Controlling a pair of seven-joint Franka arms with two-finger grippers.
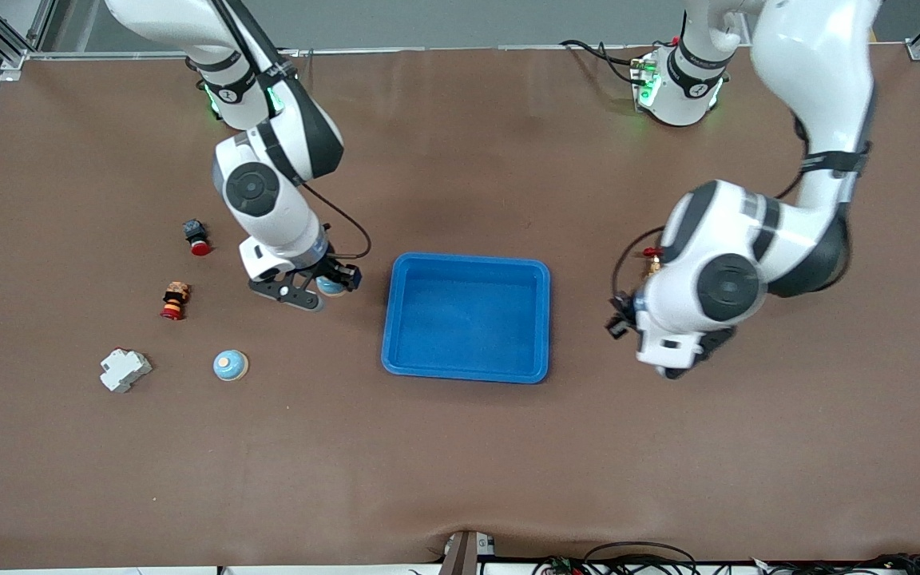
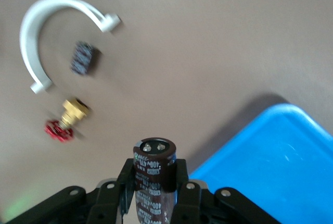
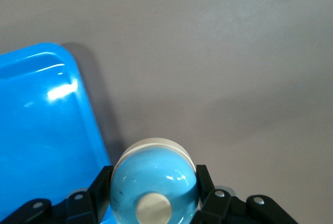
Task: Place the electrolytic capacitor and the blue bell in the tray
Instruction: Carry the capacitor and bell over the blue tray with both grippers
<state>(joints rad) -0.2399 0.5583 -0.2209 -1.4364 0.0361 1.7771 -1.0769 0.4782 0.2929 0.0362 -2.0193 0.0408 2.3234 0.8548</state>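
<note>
The bright blue tray lies in the middle of the table and holds nothing. My left gripper is shut on a dark brown electrolytic capacitor. It hangs over the table just off the tray's corner, at the left arm's end. In the front view the left gripper is mostly hidden under its own arm. My right gripper is shut on a pale blue bell with a cream knob. It is over the table beside the tray's rim, at the right arm's end.
Toward the right arm's end lie a second blue bell, a white-grey breaker, a red-and-orange part and a red-capped switch. By the left gripper lie a white C-shaped ring, a small dark part and a brass valve.
</note>
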